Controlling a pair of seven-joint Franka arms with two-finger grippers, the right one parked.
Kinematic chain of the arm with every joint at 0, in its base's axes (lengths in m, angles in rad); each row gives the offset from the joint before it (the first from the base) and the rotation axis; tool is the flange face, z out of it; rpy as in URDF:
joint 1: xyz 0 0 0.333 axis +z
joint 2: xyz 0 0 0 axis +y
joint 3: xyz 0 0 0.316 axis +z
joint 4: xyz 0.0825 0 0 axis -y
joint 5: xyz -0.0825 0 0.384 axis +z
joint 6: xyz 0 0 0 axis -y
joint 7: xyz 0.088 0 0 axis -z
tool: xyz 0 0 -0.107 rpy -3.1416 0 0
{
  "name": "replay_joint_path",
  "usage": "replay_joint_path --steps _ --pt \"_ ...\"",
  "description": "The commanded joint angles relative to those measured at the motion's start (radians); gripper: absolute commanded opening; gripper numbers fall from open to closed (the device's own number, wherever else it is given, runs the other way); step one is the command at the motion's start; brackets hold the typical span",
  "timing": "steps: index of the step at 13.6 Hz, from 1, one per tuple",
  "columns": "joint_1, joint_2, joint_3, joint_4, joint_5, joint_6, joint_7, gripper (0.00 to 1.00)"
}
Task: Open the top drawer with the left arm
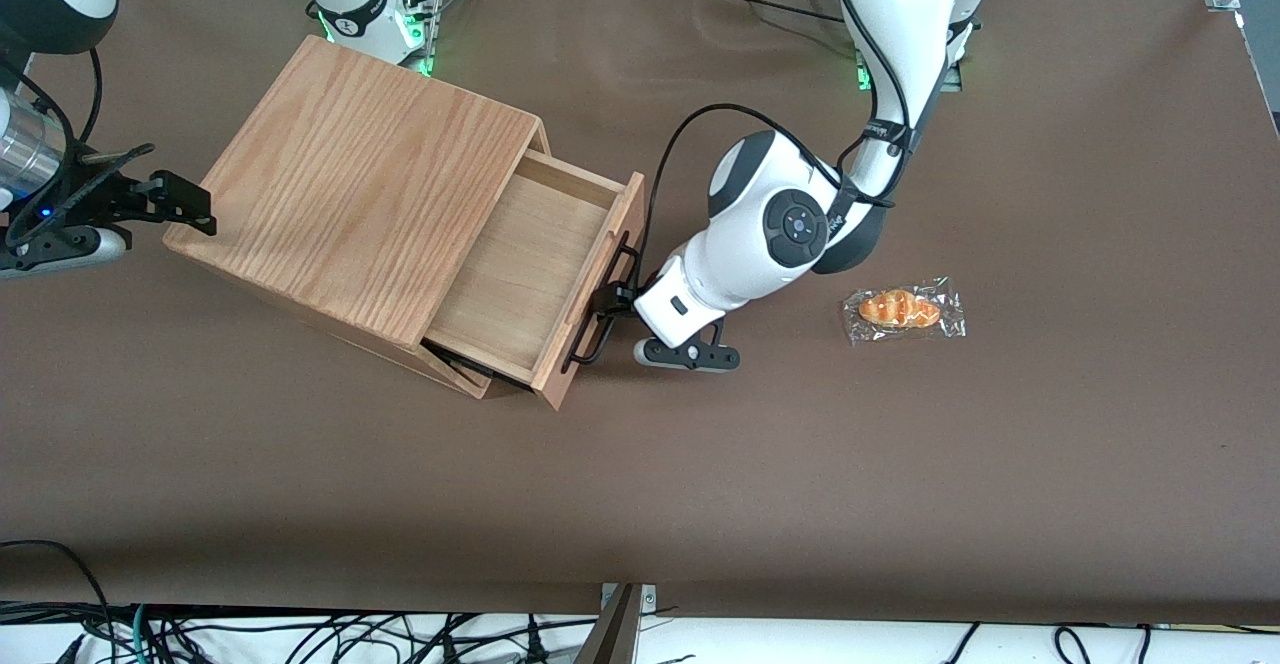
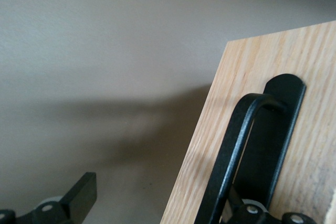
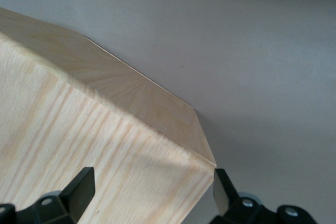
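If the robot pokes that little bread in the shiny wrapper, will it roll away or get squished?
The wrapped bread lies flat, so it would probably slide, not roll. Its clear wrapper looks thin and crinkly, likely slippery. The bread itself seems soft, so a hard poke might squash it. The end effector is at the top drawer handle, apart from it.

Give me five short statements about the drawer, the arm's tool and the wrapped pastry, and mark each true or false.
1. The top drawer is pulled partly out of its casing. True.
2. The left arm's tool is at the drawer's black handle. True.
3. The drawer holds a wrapped pastry. False: its inside shows only bare wood; the pastry lies on the table.
4. The pastry touches the drawer front. False: it lies well apart, toward the working arm's end.
5. The handle is a black bar. True.
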Motion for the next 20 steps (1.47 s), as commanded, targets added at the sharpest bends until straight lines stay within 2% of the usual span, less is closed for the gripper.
replay_joint_path --steps 1,10,15,20 --pt "0.031 0.002 0.002 0.015 0.026 -0.018 0.016 1.00" --pt "0.042 -0.003 0.000 0.017 0.019 -0.026 0.015 1.00" --pt "0.031 -0.029 -0.010 0.030 0.006 -0.061 -0.096 1.00" --pt "0.049 -0.050 -0.009 0.032 -0.011 -0.099 -0.108 1.00"
